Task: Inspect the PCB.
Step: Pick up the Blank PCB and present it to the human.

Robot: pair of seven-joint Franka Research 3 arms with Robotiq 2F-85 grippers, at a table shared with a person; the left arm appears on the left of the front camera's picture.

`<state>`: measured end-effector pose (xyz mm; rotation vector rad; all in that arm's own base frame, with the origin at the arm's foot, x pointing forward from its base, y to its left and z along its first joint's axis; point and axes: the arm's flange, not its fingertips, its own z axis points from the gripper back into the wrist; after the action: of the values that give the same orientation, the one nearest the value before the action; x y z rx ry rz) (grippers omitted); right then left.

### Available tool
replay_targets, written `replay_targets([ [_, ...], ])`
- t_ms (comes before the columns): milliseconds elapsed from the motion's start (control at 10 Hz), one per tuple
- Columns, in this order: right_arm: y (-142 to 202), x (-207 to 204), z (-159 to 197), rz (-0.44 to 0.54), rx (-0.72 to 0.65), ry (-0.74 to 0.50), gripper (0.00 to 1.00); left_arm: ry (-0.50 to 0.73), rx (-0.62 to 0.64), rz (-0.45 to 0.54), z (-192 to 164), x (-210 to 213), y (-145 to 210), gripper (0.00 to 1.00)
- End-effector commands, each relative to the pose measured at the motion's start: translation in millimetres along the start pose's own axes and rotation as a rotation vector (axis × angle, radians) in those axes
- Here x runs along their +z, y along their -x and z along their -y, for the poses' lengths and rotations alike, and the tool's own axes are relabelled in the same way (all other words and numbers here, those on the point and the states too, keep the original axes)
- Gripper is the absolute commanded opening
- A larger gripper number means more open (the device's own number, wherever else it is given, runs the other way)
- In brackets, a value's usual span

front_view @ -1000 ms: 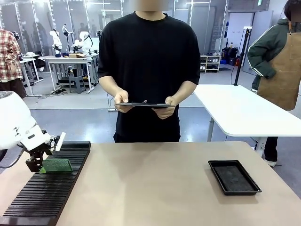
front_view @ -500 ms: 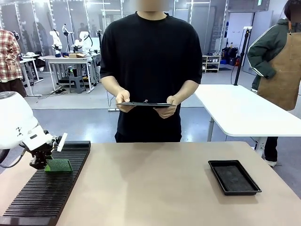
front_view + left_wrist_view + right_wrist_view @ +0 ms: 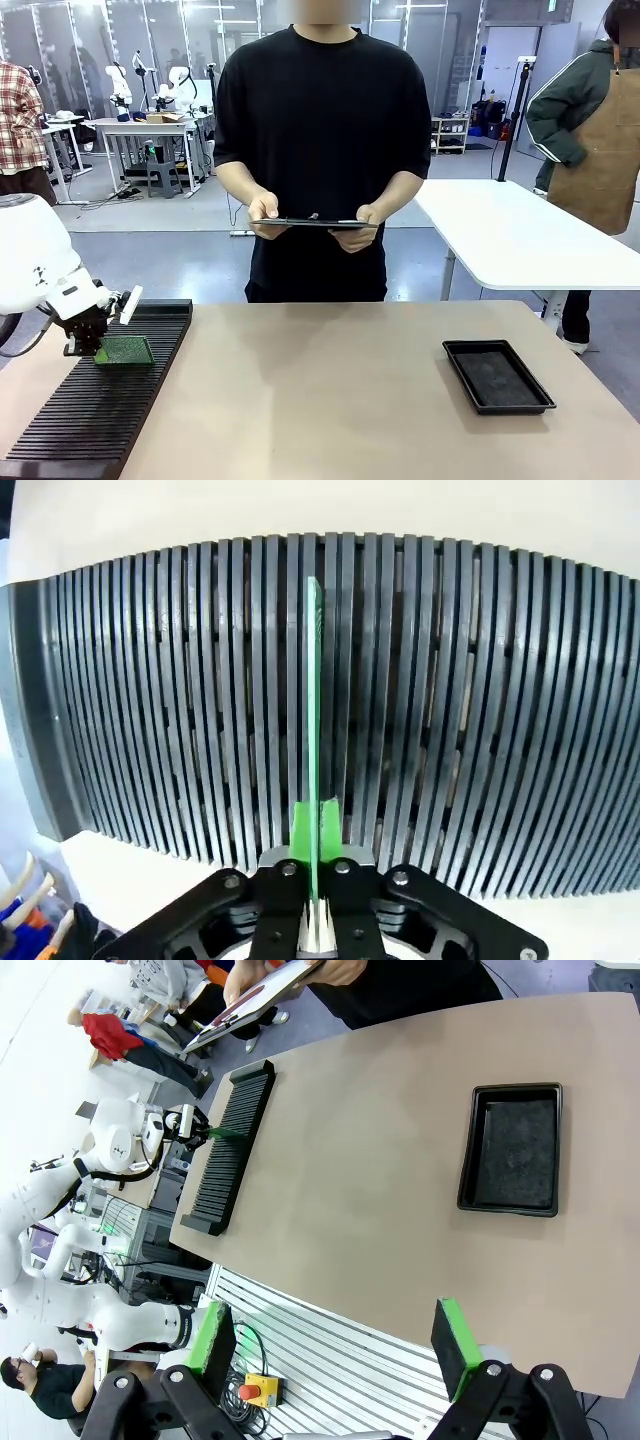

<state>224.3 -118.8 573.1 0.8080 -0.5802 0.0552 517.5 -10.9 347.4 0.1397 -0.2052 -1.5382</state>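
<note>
Two left fingers (image 3: pixel 300 830) now clamped on PCB (image 3: pixel 124 350), apparently upright in rack (image 3: pixel 100 420)

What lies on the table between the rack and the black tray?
Nothing: in the front view the table is bare between rack and tray.

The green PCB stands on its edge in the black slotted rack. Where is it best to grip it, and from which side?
Grip the PCB at its free upper edge near one end, coming from above, one pad on each flat face. Ribs of the rack cover its lower part. The left hand is shut on it this way.
</note>
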Motion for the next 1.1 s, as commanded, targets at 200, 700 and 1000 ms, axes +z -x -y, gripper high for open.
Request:
replay_targets([
  [200, 2.0, -2.0, 0.5, -0.003, 0.011, -0.005, 1.0, 0.019, 0.089, 0.067, -6.5, 76.4, 4.4, 0.0],
  [700, 2.0, -2.0, 0.5, -0.003, 0.011, -0.005, 1.0, 0.271, 0.459, 0.487, -2.0, 126.6, 21.8, 0.0],
  [1000, 2.0, -2.0, 0.5, -0.003, 0.011, -0.005, 1.0, 0.435, 0.661, 0.76, -9.6, 108.3, 21.1, 0.0],
])
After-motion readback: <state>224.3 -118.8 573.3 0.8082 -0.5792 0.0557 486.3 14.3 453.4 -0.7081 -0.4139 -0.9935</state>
